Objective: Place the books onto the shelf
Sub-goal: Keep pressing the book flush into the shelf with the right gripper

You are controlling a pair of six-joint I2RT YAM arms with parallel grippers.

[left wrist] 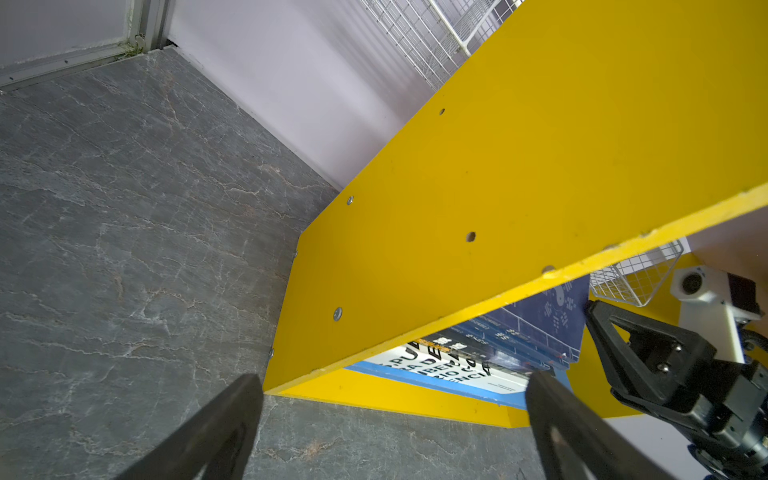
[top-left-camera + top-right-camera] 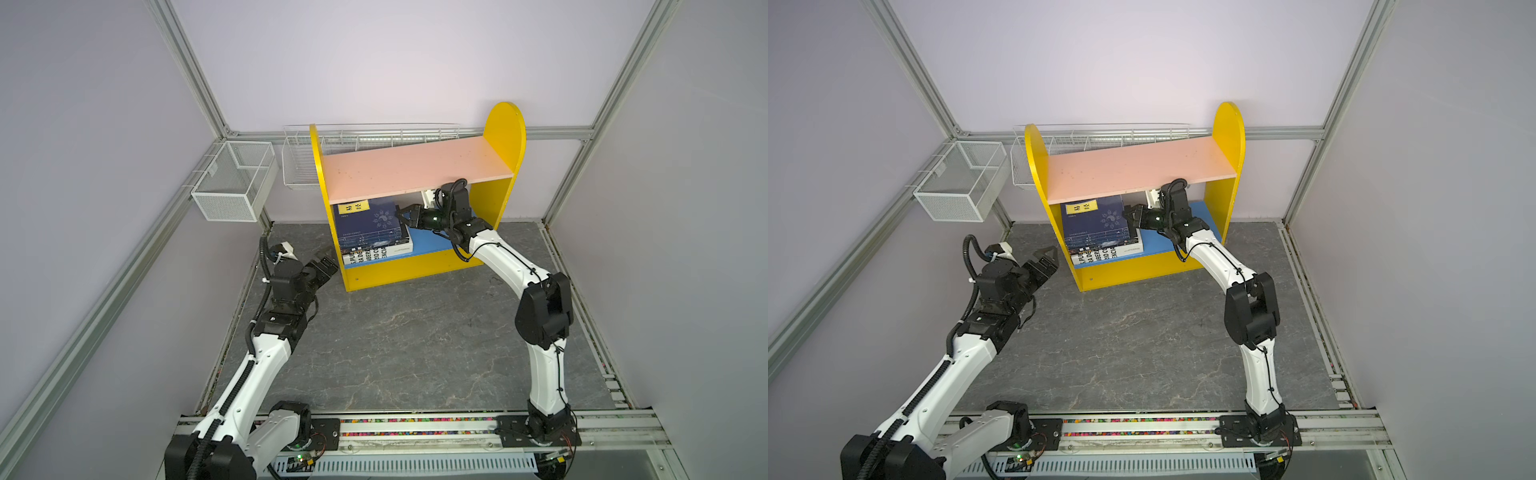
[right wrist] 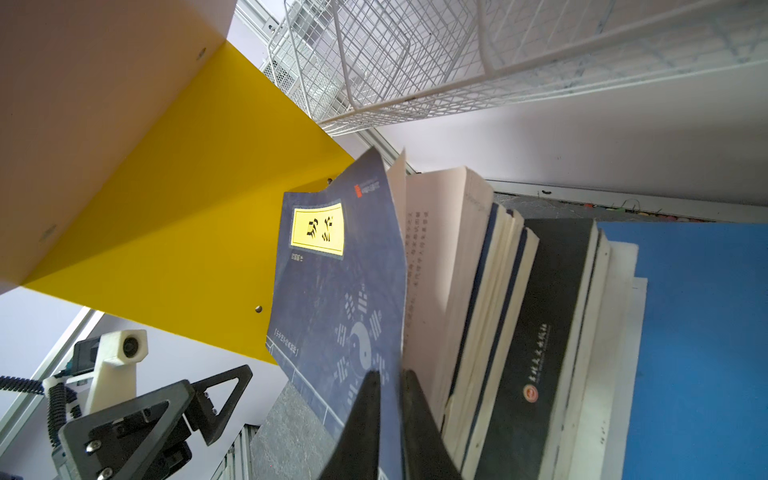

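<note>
navy top book (image 2: 365, 222) with yellow label (image 2: 353, 206), yellow-pink-blue shelf (image 2: 505, 129).

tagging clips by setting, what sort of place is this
Probably a robot lab test cell: bare aluminium frame posts around plain lilac panels, two white-and-black robot arms bolted to a metal base rail, and a small yellow two-tier shelf staged on a grey stone-patterned mat.

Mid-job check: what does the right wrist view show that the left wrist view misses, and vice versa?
Right wrist only: the navy cover lifted between the fingers of the right gripper, fanned pages, the open left gripper. Left wrist only: the outer side face of the shelf, lettering on the white book. Both: the books stacked on the blue board, a wire basket.
</note>
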